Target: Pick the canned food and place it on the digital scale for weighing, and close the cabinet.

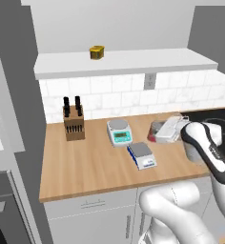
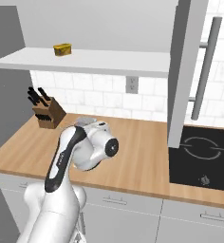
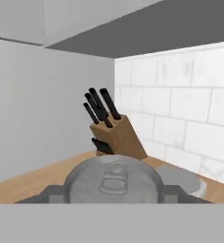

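Flat, even, rendered light fills all three views, bright without glare or hot spots. The wooden counter [image 1: 95,162] carries only faint, soft shadows beside the knife block [image 1: 73,125]. The underside of the shelf [image 3: 156,28] reads as a dark grey wedge in the hand view. Edges look slightly soft and pixelated from low resolution. The can's silver lid [image 3: 115,182], very near the hand camera, appears a little blurred. Straight lines stay straight towards the picture edges.

Arm [image 1: 207,147] bent low, claw [image 3: 115,192] clamped on canned food [image 3: 115,179].
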